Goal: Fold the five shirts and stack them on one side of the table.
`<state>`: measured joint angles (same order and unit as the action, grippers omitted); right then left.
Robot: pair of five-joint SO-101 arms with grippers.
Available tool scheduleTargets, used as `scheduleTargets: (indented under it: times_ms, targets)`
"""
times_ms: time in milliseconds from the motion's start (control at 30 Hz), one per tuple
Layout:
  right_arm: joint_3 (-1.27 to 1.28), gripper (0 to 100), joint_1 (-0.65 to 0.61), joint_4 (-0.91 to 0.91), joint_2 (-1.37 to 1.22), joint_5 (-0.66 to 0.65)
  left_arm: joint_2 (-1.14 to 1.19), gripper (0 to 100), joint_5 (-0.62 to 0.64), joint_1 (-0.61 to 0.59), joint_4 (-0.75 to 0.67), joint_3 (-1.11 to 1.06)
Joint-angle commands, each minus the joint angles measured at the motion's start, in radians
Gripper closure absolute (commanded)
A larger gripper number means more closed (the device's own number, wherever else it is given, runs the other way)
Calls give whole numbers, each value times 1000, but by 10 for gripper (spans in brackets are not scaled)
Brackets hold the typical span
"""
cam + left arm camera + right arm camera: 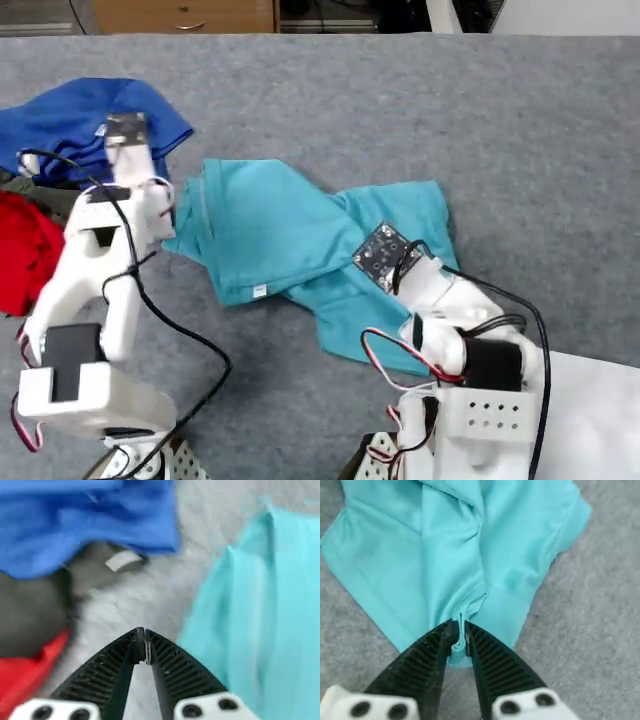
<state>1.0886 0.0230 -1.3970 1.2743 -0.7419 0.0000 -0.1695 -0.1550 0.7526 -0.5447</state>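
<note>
1. Right gripper (460,639): we found its jaws closed down on a narrow fold of the teal shirt (270,225). In the right wrist view, a strip of teal cloth was pinched between the 2 black ribbed fingers (497,665), beside a stitched seam. In the high view, this arm lay over the near part of the shirt.

2. Left gripper (141,647): we found its jaws closed tip to tip, with nothing between them. It hung over bare grey table (480,120), with the teal shirt's edge just beside it on one flank and the other shirts on the opposite flank.

3. Teal shirt: it lay crumpled and partly folded over itself near the middle of the table, with 1 sleeve spread toward the right side. A small white label (259,291) showed at its near edge.

4. Other shirts: we counted 3 more at the left edge of the table. The blue shirt (70,120) lay farthest back, bunched up. The red shirt (20,250) lay nearer, cut off by the frame edge. A dark shirt (30,610) sat between these 2 and touched both.

5. Surroundings: a white sheet (600,400) covered the near right corner of the table, to the right of the right arm's base.
</note>
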Motion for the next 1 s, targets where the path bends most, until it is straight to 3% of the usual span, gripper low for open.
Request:
scheduleTargets:
  times_ms: [0, 233, 367, 567, 767, 967]
  targets:
    - [-4, 995, -12, 63, -1, -12, -110, 982, 2, 124, 267, 63]
    - [-7, 995, -15, 241, -177, 3, -242, 971, 94, 245, 450, 64]
    - [-2, 995, -18, 408, -294, 69, -245, 847, 204, 252, 514, 57]
    - [35, 995, -76, 585, -424, 164, -243, 790, 350, 275, 427, -37]
    - [99, 995, -91, 603, -401, 163, -239, 790, 503, 302, 322, -80]
    - [127, 995, -90, 603, -360, 167, -145, 791, 516, 324, 318, -77]
